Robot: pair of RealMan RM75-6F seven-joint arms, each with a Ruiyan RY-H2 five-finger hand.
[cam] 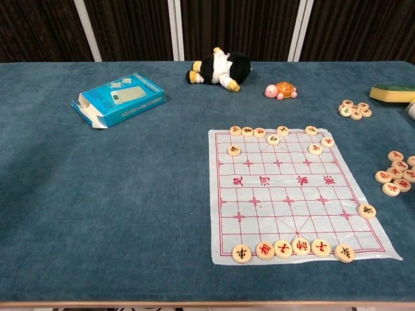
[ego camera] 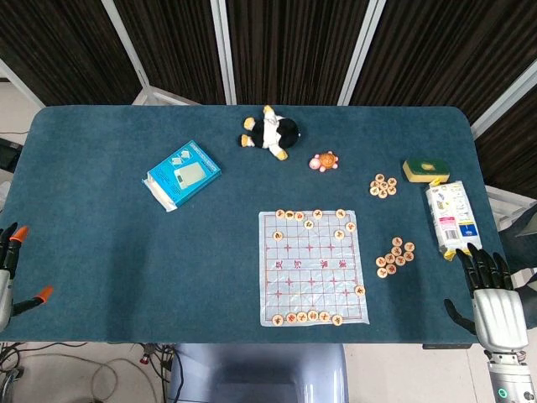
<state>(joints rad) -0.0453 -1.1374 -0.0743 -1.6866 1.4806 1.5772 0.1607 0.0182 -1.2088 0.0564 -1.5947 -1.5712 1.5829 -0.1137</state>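
At the near edge of the blue table point(ego camera: 126, 252), the right hand point(ego camera: 495, 302) is seen at about five o'clock with its fingers spread apart and nothing held, and the left hand point(ego camera: 10, 260) is seen at about eight o'clock with its orange-tipped fingers spread apart and nothing held. A small heap of round pale game pieces point(ego camera: 395, 259) with red marks is found at four o'clock, just beside the white game board point(ego camera: 312, 267) with red lines. Farther back, a white snack packet point(ego camera: 450, 217) and a yellow sponge point(ego camera: 425, 170) are seen at two o'clock, a blue box point(ego camera: 182, 174) at ten o'clock, and a black-and-white soft toy point(ego camera: 271, 132) at twelve o'clock.
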